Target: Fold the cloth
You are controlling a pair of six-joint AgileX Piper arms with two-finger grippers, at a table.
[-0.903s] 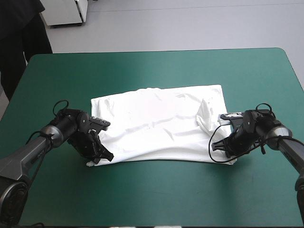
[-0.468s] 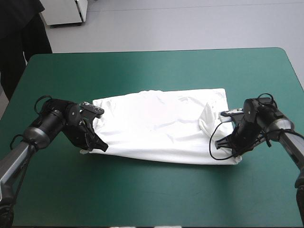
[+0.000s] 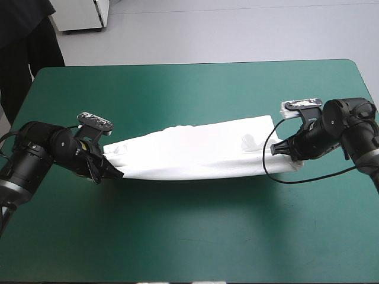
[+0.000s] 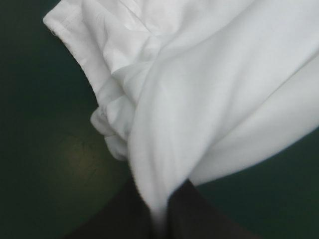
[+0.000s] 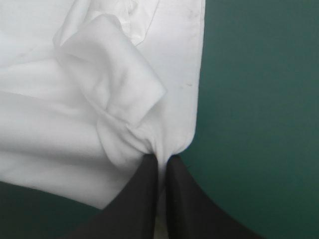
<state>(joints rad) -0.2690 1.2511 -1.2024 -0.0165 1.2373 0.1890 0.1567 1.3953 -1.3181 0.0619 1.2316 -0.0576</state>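
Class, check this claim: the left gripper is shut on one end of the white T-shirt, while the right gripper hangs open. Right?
Wrong about the right gripper: it is shut on the other end of the T-shirt, as the right wrist view shows. The left gripper is indeed shut on its end.

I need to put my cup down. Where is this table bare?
The table is bare between the T-shirt and its near edge, and beyond the T-shirt to the far edge. The middle is crowded: the left gripper and right gripper hold the T-shirt stretched across.
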